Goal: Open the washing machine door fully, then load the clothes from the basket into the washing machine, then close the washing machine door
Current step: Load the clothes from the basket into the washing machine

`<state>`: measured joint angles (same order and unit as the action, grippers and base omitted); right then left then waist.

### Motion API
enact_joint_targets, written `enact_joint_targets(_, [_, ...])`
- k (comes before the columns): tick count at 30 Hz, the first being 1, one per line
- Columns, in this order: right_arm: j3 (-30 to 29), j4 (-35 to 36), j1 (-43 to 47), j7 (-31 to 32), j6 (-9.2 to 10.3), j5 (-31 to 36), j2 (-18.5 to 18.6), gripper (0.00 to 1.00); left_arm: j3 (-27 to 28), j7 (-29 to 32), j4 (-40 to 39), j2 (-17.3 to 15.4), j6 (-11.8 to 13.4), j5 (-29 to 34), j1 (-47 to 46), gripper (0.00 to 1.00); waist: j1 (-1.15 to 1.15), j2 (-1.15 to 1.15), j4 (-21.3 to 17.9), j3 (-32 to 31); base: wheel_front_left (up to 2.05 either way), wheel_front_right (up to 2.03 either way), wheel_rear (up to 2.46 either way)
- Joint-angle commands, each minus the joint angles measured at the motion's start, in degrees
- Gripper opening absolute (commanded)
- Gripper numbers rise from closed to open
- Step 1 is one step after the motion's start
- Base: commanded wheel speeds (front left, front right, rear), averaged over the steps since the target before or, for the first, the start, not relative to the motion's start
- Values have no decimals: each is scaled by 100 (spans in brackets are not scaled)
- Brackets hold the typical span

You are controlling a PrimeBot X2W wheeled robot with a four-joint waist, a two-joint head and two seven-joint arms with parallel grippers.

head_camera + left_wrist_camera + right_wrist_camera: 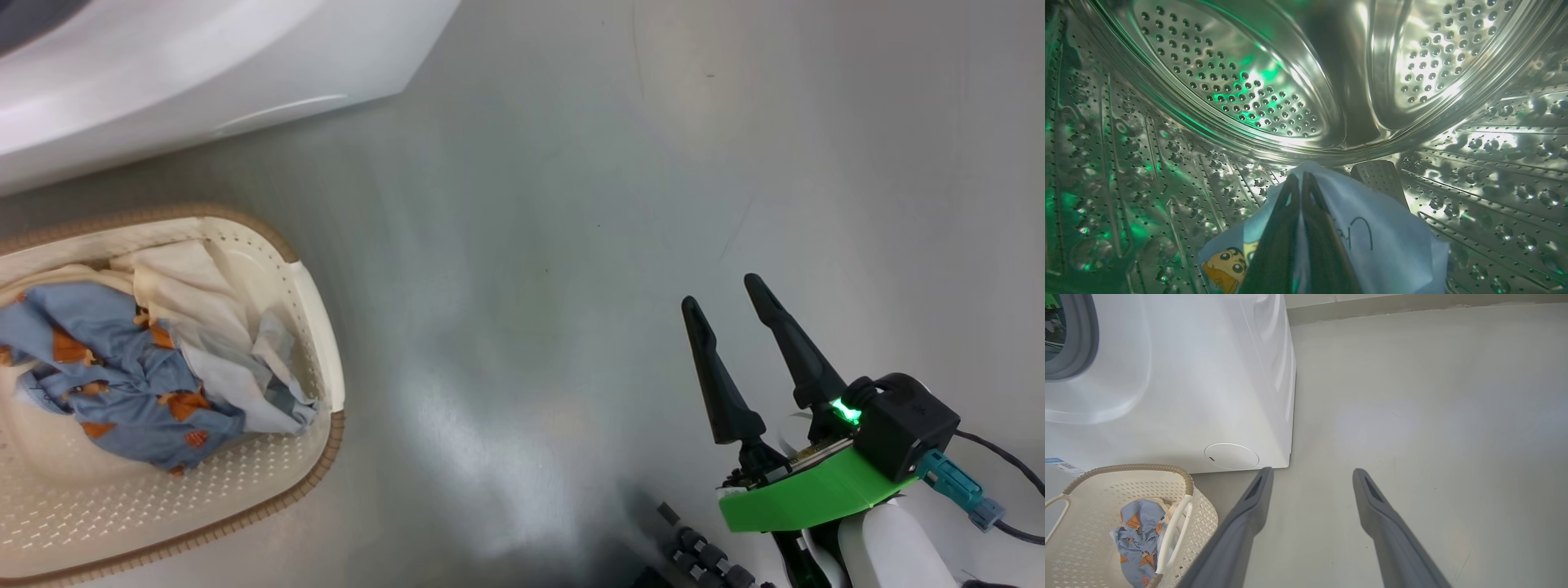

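Note:
My left gripper [1301, 179] is inside the perforated steel drum [1241, 90] of the washing machine [1180, 375], shut on a light-blue garment [1384, 241] printed with a cartoon boy. The cream basket [314, 327] sits on the floor at the left of the head view, holding blue printed clothes [114, 367] and cream ones [188, 282]. In the right wrist view the basket [1204, 514] stands just in front of the machine. My right gripper [727, 294] hovers open over bare floor, right of the basket, with nothing between its fingers. The washing machine door is out of view.
The machine's white front corner [245, 73] fills the upper left of the head view. A round white cap [1231, 456] sits low on its front. Grey floor [571, 204] stretches wide to the right, bounded by a wall base [1412, 308].

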<state>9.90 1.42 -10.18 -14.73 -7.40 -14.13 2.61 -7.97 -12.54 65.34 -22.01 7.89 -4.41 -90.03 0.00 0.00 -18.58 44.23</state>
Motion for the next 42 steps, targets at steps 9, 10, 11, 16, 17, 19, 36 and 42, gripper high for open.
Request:
enact_joint_targets(9, [92,72,136,-27,-9,-104,27,100,-13,-101,116,-70,277,-84,-66,100,0,0,97,-149,0,0,0])
enact_joint_targets(10, [89,69,131,-27,-9,-109,27,100,-12,-114,127,-39,301,-99,-53,100,0,0,111,-173,0,0,0])
enact_joint_targets(11, [90,66,121,-27,-9,-117,27,100,0,-127,134,-8,324,-127,-39,100,0,0,121,-197,0,0,0])
enact_joint_targets(16, [108,38,88,-27,-9,-162,27,100,8,-179,186,133,418,-209,86,100,0,0,174,-370,0,0,0])
enact_joint_targets(17, [106,32,85,-27,-9,-169,27,100,15,-185,202,169,438,-232,112,100,0,0,191,-405,0,0,0])
enact_joint_targets(19, [108,21,79,-27,-9,-184,27,100,21,-195,234,235,469,-271,163,100,0,0,222,-466,0,0,0])
enact_joint_targets(36, [-42,-19,21,-27,-9,-168,27,100,52,-243,200,762,532,-572,743,100,0,0,618,-944,0,0,0])
enact_joint_targets(42, [-158,-16,-23,-27,-9,-74,27,100,45,-244,-215,977,432,-662,1213,100,0,0,851,-1117,0,0,0])
